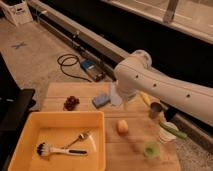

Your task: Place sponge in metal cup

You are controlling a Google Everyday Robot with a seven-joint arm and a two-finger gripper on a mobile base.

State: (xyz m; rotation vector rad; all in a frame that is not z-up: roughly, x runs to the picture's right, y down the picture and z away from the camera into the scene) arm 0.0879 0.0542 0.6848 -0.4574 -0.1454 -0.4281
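The blue-grey sponge (101,100) lies on the wooden table (135,150) near its back edge. The dark steel metal cup (155,110) stands upright to the right of it, empty as far as I can see. My white arm (150,82) reaches in from the right. Its gripper (121,96) end hangs high just right of the sponge, over a pale-blue cloth (115,98) that it mostly hides. The gripper is apart from the metal cup and holds nothing that I can see.
A yellow tray (30,125) at front left holds a dish brush (55,150) and a fork (82,136). An orange block (122,126), a green cup (151,149), a white cup (167,132), a yellow object (145,98) and a dark cluster (71,102) lie on the table.
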